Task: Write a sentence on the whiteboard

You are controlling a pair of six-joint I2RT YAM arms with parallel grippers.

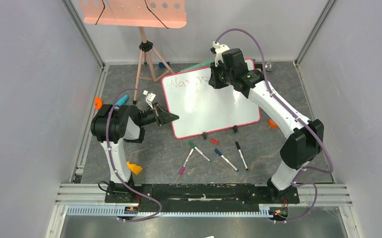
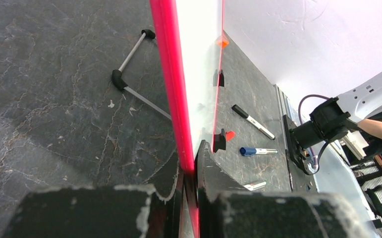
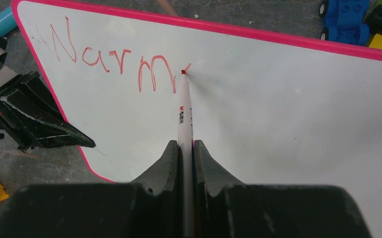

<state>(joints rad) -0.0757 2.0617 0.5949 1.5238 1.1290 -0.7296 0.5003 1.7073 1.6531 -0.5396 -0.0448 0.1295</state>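
Note:
The whiteboard (image 1: 213,106) stands tilted on two black clip feet, white with a pink-red rim (image 2: 171,84). My left gripper (image 1: 171,118) is shut on its left edge, rim clamped between the jaws (image 2: 194,171). Red letters "Warm" (image 3: 112,59) run along the top of the board, the start of the sentence (image 1: 186,81). My right gripper (image 3: 184,148) is shut on a white marker (image 3: 184,111) whose red tip touches the board just right of the last letter. From above, the right gripper (image 1: 216,79) hangs over the board's upper middle.
Several loose markers (image 1: 213,154) lie on the dark floor in front of the board. A salmon perforated tray on a tripod (image 1: 144,47) stands at the back left. Blue and yellow toy blocks (image 3: 350,22) sit behind the board. Orange pieces (image 1: 134,168) lie near the left arm's base.

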